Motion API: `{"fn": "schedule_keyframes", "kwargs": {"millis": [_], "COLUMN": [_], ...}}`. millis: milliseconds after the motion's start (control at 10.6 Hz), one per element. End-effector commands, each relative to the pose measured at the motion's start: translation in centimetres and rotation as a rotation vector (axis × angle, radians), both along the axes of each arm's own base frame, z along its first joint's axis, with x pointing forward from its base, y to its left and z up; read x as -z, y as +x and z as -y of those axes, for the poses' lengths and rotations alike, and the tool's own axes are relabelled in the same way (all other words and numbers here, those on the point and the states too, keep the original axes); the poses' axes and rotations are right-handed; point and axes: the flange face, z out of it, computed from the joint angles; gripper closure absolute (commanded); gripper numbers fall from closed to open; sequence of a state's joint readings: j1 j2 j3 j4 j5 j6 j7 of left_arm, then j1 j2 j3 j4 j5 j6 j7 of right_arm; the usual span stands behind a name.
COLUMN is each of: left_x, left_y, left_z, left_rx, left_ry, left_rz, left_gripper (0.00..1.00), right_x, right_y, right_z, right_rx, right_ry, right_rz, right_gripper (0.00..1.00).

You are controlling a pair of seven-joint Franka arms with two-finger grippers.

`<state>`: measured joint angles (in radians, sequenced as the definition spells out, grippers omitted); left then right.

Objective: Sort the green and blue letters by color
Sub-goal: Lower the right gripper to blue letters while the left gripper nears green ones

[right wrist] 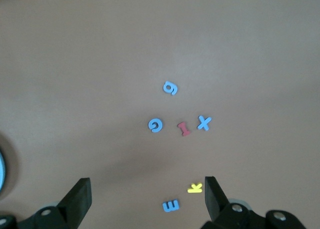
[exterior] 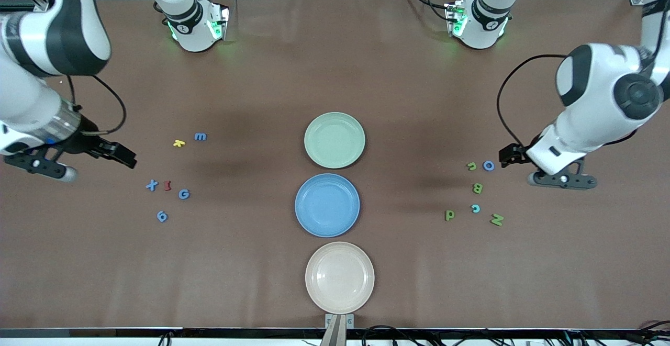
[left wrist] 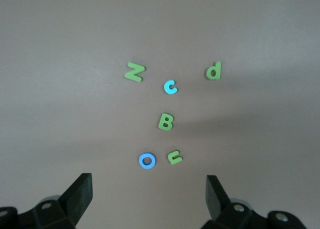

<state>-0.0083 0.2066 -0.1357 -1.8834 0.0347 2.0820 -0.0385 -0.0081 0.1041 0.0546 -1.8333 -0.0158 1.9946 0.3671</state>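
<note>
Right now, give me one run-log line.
stage: start | left gripper: open over green letters | right gripper: open over blue letters | plates: empty

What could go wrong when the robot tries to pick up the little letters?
1. The red I-shaped letter lies right beside the blue X letter, so the open right hand might pinch both or knock one away.
2. The light turquoise c letter sits among the green letters, like the green B letter; the open left hand might sort it onto the wrong plate.
3. The letters are tiny and flat, so fingers could slip off them.
</note>
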Motion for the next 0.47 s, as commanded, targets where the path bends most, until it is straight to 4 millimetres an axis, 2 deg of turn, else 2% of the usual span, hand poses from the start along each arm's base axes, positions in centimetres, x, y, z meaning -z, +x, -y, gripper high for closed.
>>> {"fn": "schedule_keyframes", "kwargs": {"millis": [0, 189, 378], "left_x": [5.0, 9.5, 13.2], "left_y": [-0.1, 0.6, 0.9], "left_z": [0.5, 1.4, 1.5], "left_rx": [0.042, 0.071, 0.081], "left_ry": [0.013, -0.005, -0.02], "left_rz": [-0.026, -0.03, -0.024], "left_gripper": [0.0, 0.0, 0.0], "right_x": [6.1, 11.0, 17.5], "right_y": [0.2, 0.5, 0.7], "right_z": [-1.2, -0.8, -0.8], "right_rx": [0.072, 0.07, 0.067], "right_ry": [0.015, 0.018, 0.023], "right_rz": [-0.054, -0.061, -0.071], "right_gripper": [0.0, 0.0, 0.0]}}
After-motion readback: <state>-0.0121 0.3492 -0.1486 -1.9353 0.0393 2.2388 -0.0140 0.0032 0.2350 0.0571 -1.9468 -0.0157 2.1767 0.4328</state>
